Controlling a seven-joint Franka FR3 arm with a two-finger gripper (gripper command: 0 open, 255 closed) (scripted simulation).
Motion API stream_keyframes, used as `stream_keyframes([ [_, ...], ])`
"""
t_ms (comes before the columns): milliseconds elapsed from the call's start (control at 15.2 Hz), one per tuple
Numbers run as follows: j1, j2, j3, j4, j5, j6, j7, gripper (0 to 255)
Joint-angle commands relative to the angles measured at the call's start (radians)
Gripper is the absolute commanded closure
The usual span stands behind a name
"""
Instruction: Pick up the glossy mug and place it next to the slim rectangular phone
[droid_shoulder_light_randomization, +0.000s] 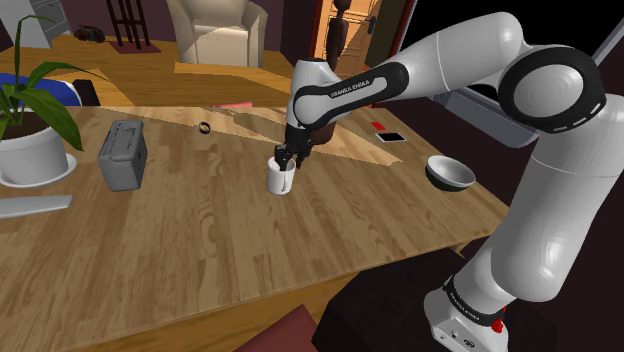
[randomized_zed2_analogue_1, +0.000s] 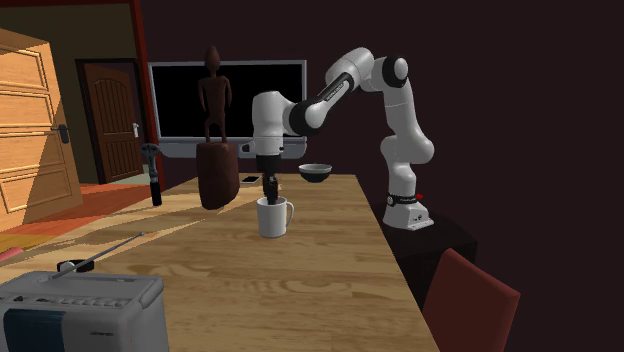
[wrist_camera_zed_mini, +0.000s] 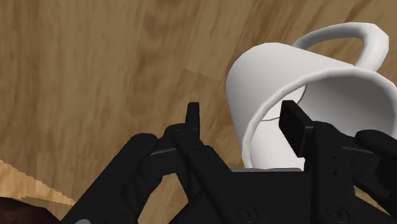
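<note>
A white glossy mug stands upright near the middle of the wooden table, its handle turned toward the second exterior view's right. My black gripper reaches down onto its rim. In the wrist view the gripper straddles the wall of the mug: one finger is inside the cup, the other outside with a gap to the wall. The fingers stand apart and do not clasp the mug. The slim dark phone lies flat farther along the table, toward the shoulder view's right.
A dark bowl sits near the table edge by the stand. A grey box, a potted plant and a small ring occupy the shoulder view's left. A wooden statue stands beyond the mug.
</note>
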Motion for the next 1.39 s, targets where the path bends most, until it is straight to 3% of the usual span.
stream_keyframes([
  [0, 0.0, 0.0, 0.0, 0.0, 0.0, 0.0, 0.0, 255],
  [528, 0.0, 0.0, 0.0, 0.0, 0.0, 0.0, 0.0, 255],
  [1320, -0.003, -0.068, 0.002, 0.076, 0.008, -0.144, 0.0, 255],
])
